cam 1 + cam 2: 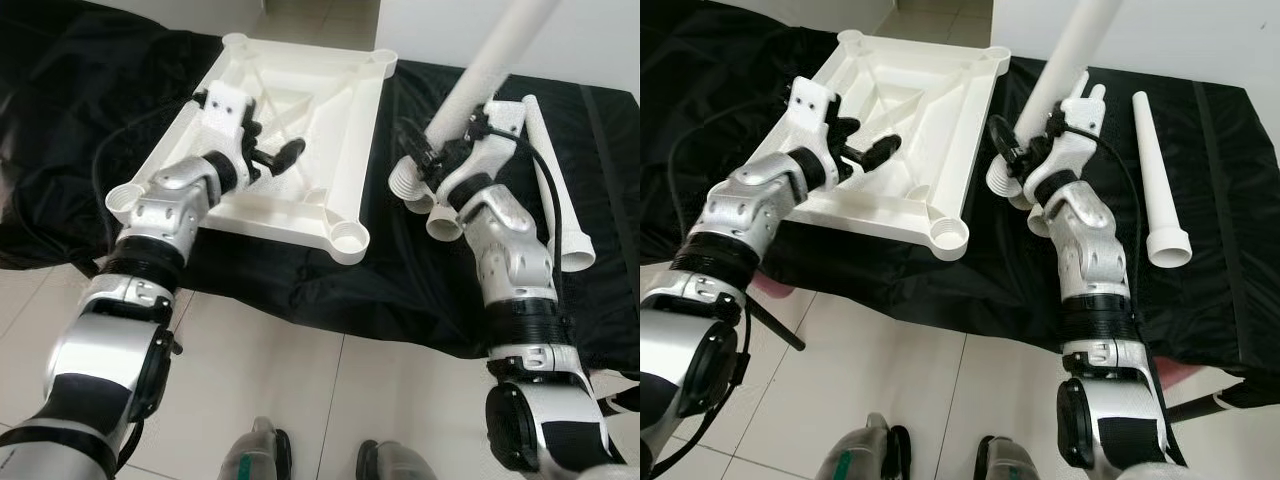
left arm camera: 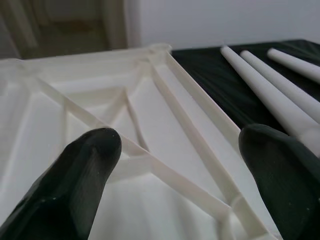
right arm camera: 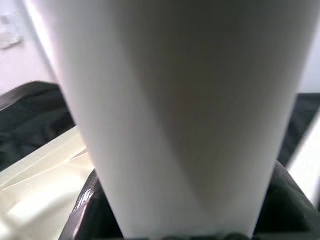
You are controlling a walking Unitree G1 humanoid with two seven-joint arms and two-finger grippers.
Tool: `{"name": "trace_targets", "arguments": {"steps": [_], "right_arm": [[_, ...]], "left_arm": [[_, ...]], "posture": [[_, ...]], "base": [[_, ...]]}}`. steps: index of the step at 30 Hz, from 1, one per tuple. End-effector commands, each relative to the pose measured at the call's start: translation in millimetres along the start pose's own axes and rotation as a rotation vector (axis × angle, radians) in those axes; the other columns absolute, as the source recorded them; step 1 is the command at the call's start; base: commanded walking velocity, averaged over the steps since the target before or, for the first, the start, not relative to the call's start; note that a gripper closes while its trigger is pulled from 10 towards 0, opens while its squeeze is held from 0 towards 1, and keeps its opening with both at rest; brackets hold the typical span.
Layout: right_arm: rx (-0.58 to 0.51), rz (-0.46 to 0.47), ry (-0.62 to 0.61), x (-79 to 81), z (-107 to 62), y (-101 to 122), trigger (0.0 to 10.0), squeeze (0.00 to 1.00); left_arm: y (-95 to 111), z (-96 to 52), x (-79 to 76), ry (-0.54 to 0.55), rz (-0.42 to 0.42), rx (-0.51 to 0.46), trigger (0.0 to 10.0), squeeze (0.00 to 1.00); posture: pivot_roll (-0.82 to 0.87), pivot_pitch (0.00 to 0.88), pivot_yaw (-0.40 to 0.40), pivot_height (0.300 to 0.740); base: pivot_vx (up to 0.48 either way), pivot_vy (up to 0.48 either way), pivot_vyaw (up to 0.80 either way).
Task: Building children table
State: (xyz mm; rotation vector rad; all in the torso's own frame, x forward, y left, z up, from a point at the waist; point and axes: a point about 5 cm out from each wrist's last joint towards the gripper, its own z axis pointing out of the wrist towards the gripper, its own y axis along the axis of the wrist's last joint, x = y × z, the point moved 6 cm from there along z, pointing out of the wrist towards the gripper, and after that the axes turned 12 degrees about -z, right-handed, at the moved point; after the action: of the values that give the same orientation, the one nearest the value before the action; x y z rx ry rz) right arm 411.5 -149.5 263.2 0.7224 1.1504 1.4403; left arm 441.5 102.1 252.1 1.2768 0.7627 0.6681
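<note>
A home room: pale tiled floor (image 1: 300, 380), plain white wall (image 1: 560, 40), doorway (image 2: 70, 25) beyond.

A black, wrinkled fabric sheet (image 1: 60, 150) covers the raised work surface, spreading from 9 o'clock across the centre to 3 o'clock, its front edge hanging in loose folds toward the floor. Pale beige glossy floor tiles (image 1: 300, 390) with thin grout lines occupy the lower field from 7 o'clock to 5 o'clock. A white plain wall (image 1: 600, 40) stands behind the surface at 1 to 2 o'clock. A strip of lighter tiled floor (image 1: 315, 18) shows at 12 o'clock beyond the sheet. A thin dark rod (image 1: 775, 325) slants over the tiles at 8 o'clock in the right eye view.
</note>
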Motion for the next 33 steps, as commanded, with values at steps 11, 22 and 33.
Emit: {"name": "trace_targets", "arguments": {"steps": [11,22,33], "right_arm": [[-0.087,-0.028,-0.187,-19.2,-33.0,6,10.0,0.0],[-0.053,-0.008,-0.189,-8.8,-38.1,-7,10.0,0.0],[-0.014,-0.017,-0.164,-1.3,-48.4,-18,10.0,0.0]], "left_arm": [[4,-45.7,47.1,0.513,-0.012,-0.195,10.0,0.0],[-5,-40.8,35.7,0.527,0.032,-0.176,10.0,0.0],[-18,-37.7,12.2,0.462,0.023,-0.157,10.0,0.0]], "posture": [[-0.03,0.104,0.058,0.74],[0.0,0.089,0.074,0.74],[-0.02,0.091,0.053,0.74]], "base": [[0.0,0.0,0.0],[0.0,0.0,0.0],[0.0,0.0,0.0]]}}
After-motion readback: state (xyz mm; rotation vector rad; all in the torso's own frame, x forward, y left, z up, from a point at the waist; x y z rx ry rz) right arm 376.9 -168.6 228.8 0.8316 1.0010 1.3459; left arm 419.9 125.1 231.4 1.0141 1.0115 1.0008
